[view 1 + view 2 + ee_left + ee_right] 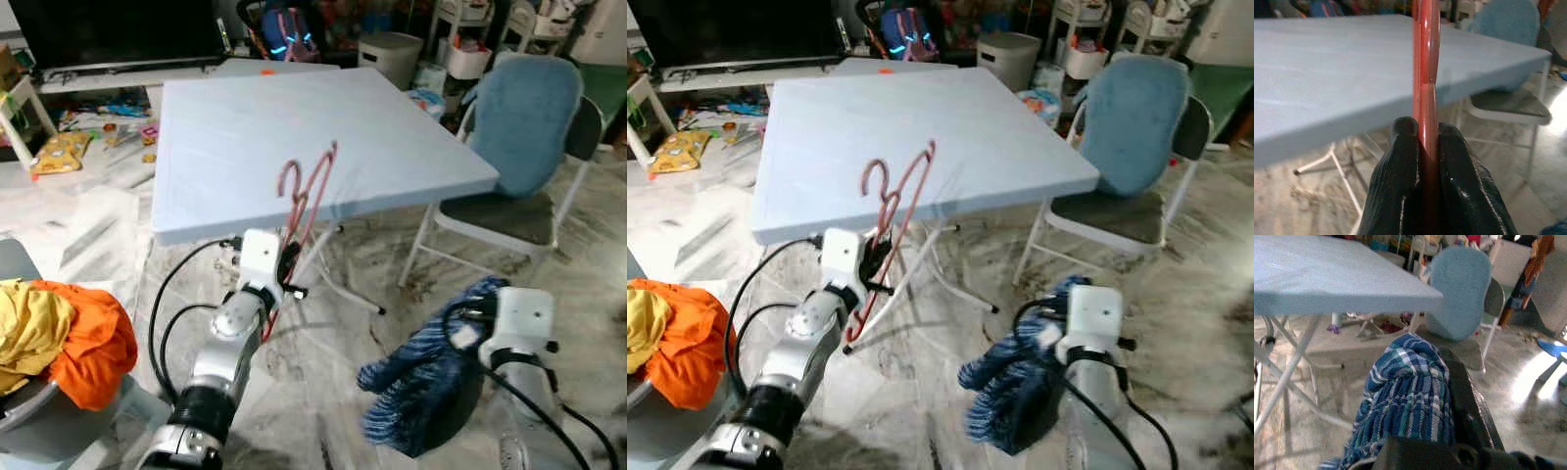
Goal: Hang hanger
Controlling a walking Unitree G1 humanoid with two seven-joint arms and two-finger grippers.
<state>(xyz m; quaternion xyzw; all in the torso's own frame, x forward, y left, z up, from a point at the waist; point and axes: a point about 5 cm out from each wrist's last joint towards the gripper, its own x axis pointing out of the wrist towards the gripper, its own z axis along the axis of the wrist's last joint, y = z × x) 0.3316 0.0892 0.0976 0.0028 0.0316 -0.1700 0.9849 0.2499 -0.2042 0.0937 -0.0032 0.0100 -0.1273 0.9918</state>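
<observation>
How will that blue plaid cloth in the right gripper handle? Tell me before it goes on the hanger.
Probably floppy: the blue plaid cloth sags in folds below the right gripper. Likely light, bunched in one grip. It may slide off the thin red hanger, which the left gripper pinches.

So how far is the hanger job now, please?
Done: both pick-ups. The left gripper has its jaws shut on the red hanger, held up before the table edge. The right gripper carries a blue plaid cloth. Left: the cloth is not yet on the hanger, and nothing is hung yet.
</observation>
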